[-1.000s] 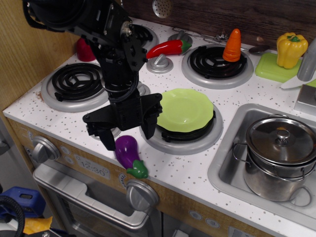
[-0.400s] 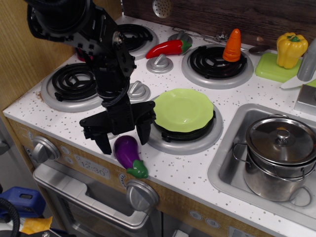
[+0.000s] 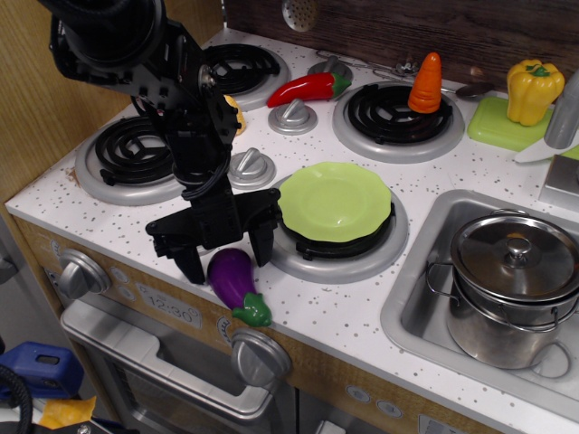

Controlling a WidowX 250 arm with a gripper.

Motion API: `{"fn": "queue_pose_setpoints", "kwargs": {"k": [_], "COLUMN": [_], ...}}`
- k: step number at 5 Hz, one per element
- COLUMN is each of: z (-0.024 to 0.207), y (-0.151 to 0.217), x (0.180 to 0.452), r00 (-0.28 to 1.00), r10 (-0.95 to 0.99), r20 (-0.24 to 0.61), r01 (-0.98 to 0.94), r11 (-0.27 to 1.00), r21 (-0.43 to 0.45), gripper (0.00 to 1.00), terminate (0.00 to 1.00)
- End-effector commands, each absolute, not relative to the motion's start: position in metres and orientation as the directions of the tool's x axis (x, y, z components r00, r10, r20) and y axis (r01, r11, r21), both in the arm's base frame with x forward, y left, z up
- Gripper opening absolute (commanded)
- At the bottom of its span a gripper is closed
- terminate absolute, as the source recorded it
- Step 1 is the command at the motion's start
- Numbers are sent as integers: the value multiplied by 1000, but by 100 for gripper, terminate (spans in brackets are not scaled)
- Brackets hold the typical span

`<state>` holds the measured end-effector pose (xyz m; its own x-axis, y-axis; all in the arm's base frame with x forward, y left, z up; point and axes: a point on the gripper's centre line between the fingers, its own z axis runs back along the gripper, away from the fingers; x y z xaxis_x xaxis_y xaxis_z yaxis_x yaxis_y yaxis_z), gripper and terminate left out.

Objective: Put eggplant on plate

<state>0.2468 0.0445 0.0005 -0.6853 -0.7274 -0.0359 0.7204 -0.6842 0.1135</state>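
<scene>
The purple eggplant with its green cap lies on the speckled counter near the front edge, cap pointing to the lower right. The lime-green plate rests on the front right burner, just right of and behind the eggplant. My black gripper is open and points down, with its fingers straddling the stem-free end of the eggplant. I cannot tell whether a finger touches the eggplant.
A red chili pepper, an orange carrot on the back burner, a yellow bell pepper on a light-green board, a steel pot in the sink, and burner knobs lie around.
The arm has shifted left and lowered, bringing the open gripper down around the eggplant's upper end. The eggplant and plate have stayed put.
</scene>
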Motion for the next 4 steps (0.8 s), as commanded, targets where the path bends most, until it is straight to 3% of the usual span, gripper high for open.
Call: {"fn": "queue_pose_setpoints", "kwargs": {"k": [1, 4], "z": [-2, -6], "y": [46, 42], "x": [248, 241], "r00": [-695, -697], "r10": [-711, -702], "r20": [-107, -144], "r01": [695, 679], "r11": [-703, -711], "r21": [153, 181], "gripper": [100, 100], "terminate": [0, 0]}}
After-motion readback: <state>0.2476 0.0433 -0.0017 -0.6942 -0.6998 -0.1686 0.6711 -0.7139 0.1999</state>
